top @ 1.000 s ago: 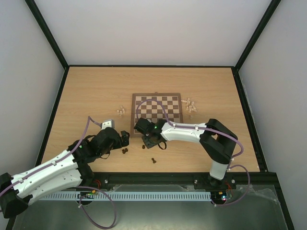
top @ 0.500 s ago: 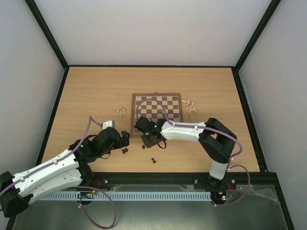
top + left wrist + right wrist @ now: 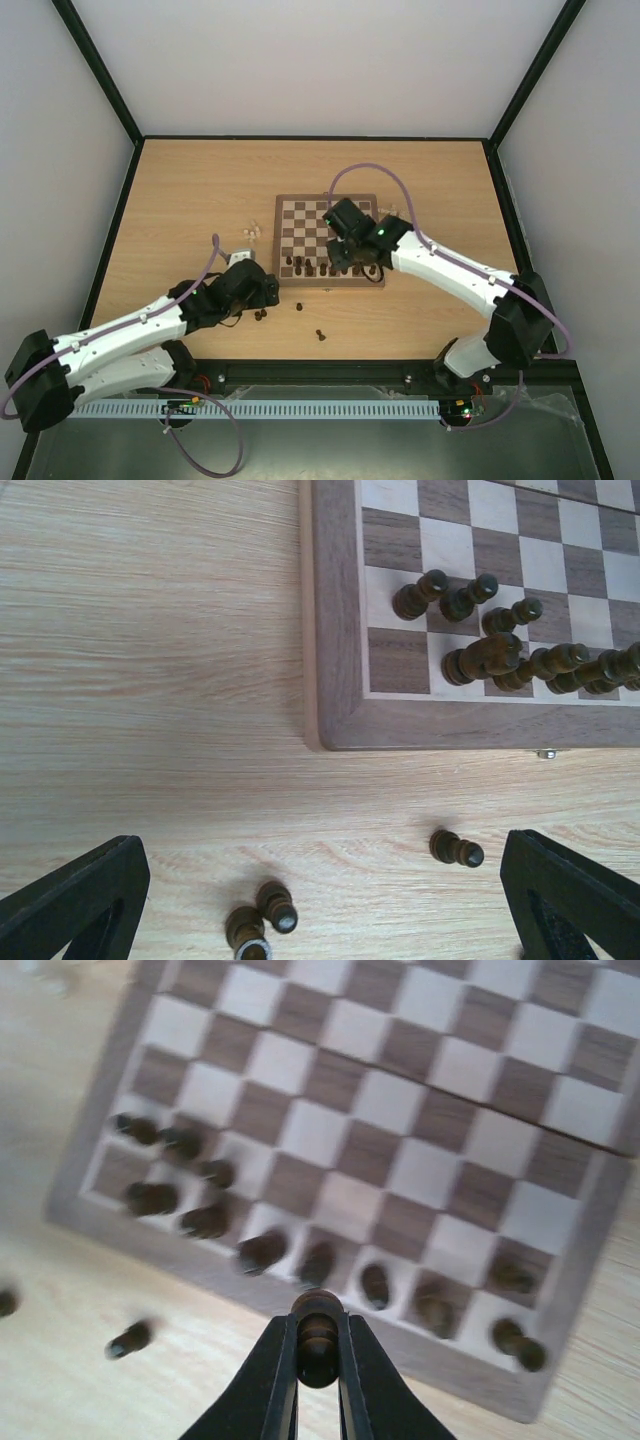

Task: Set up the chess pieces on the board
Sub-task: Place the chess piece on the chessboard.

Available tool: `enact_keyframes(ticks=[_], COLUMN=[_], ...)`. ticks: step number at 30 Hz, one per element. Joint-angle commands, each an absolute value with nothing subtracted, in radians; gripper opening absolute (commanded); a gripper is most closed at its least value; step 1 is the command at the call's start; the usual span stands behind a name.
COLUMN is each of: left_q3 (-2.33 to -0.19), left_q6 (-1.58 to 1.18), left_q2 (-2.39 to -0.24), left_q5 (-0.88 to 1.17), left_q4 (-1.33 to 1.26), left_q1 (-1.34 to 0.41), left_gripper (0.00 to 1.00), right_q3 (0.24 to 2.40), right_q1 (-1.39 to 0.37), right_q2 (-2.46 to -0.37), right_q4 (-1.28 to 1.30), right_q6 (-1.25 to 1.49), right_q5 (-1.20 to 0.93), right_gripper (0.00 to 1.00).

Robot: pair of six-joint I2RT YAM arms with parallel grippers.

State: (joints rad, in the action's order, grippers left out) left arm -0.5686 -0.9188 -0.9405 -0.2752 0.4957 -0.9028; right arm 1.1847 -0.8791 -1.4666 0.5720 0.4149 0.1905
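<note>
The chessboard (image 3: 300,218) lies mid-table; it also shows in the left wrist view (image 3: 335,630) and the right wrist view (image 3: 420,1110). Several dark pieces (image 3: 490,655) stand along its near rows. My right gripper (image 3: 318,1355) is shut on a dark brown piece (image 3: 318,1332), held above the board's near edge (image 3: 358,255). My left gripper (image 3: 268,290) is open and empty, its fingers (image 3: 75,900) wide apart over the table left of the board. Two dark pieces (image 3: 260,930) and one more dark piece (image 3: 457,848) sit on the table between its fingers.
Pale pieces lie in a small cluster left of the board (image 3: 252,232) and another to its right (image 3: 398,218). Loose dark pieces lie on the table near the front (image 3: 320,335). Black frame rails edge the table.
My right arm has swung from the table in front of the board's left corner up and right over the board, carrying a dark piece. My left gripper has moved slightly toward the board.
</note>
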Motion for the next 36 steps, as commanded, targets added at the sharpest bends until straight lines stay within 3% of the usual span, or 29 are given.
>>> enact_keyframes(ticks=[1, 12, 36], left_q3=[-0.619, -0.662, -0.656], left_q6=[-0.873, -0.835, -0.813], left_q2=[-0.999, -1.076, -1.079], left_q5=[-0.254, -0.260, -0.265], left_q4=[0.458, 0.460, 0.456], left_q1=[-0.900, -0.912, -0.910], left_gripper=[0.99, 0.99, 0.99], right_q3=[1.230, 1.289, 1.260], right_q1=[-0.800, -0.727, -0.675], right_q2=[-1.514, -1.700, -1.789], right_q4=[0.677, 0.685, 0.691], right_q6=[0.378, 0.374, 0.374], right_q5=[0.201, 0.236, 0.255], right_gripper=[0.07, 0.08, 0.13])
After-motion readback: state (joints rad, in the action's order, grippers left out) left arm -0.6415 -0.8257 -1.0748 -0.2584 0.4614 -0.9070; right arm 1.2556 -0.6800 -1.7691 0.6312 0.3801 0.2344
